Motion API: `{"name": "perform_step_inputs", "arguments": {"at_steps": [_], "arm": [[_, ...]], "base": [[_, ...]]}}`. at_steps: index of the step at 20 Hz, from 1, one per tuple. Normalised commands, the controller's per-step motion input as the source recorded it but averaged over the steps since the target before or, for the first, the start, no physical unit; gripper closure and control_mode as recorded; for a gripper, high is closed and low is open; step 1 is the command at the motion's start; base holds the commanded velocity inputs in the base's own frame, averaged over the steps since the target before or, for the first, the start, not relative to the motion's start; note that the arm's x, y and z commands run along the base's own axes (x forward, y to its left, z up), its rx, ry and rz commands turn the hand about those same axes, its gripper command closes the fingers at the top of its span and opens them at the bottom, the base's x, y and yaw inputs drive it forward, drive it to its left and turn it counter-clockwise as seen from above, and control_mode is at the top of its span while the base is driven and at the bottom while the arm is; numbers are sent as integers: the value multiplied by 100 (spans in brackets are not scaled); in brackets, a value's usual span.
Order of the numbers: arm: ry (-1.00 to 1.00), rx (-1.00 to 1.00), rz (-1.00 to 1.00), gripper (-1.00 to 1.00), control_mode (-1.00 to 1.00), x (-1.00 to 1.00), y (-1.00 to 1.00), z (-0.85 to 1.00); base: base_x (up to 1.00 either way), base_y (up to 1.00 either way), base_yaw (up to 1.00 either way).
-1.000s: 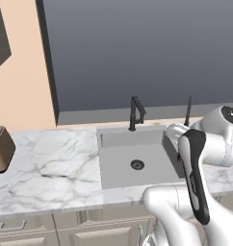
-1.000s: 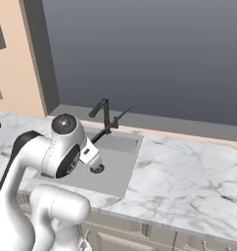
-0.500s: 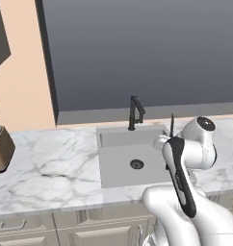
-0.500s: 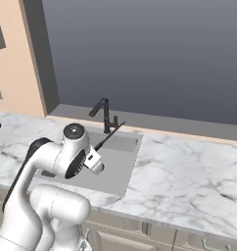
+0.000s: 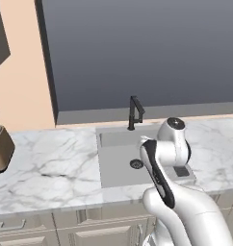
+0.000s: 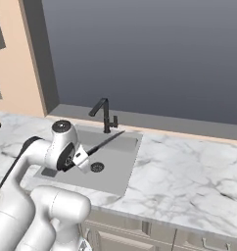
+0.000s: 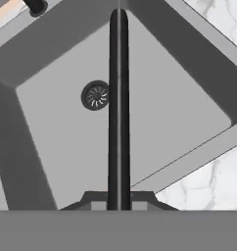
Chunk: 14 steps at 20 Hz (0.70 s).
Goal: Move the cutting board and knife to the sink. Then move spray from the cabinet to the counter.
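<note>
The knife (image 6: 106, 142) is long, slim and dark, and my gripper (image 6: 83, 158) is shut on its handle end. It slants up over the grey sink (image 6: 115, 171) toward the black faucet (image 6: 105, 113). In the hand view the knife (image 7: 118, 98) runs straight up from my gripper (image 7: 118, 200), hanging above the sink floor (image 7: 57, 147) beside the round drain (image 7: 95, 95). The white marble counter (image 6: 189, 166) surrounds the basin. In the left base view my arm stands in front of the sink (image 5: 113, 168). The cutting board and the spray are out of view.
A brown box-like appliance (image 5: 0, 149) sits on the counter (image 5: 51, 168) at the far left. The faucet (image 5: 134, 113) rises at the sink's back rim below a wide dark window. Beige drawers run under the worktop.
The arm has swung left from the sink's right side to over the basin. The knife, upright before, now slants across the sink, still held.
</note>
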Motion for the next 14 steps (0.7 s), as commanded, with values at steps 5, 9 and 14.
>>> {"name": "perform_step_inputs", "arguments": {"at_steps": [5,9,14], "arm": [[13,0,-25,100,-100,23,18,-16],[7,6,-19,100,-100,13,18,-31],[5,4,-6,100,-100,29,15,-24]], "base": [[0,0,0],[0,0,0],[0,0,0]]}}
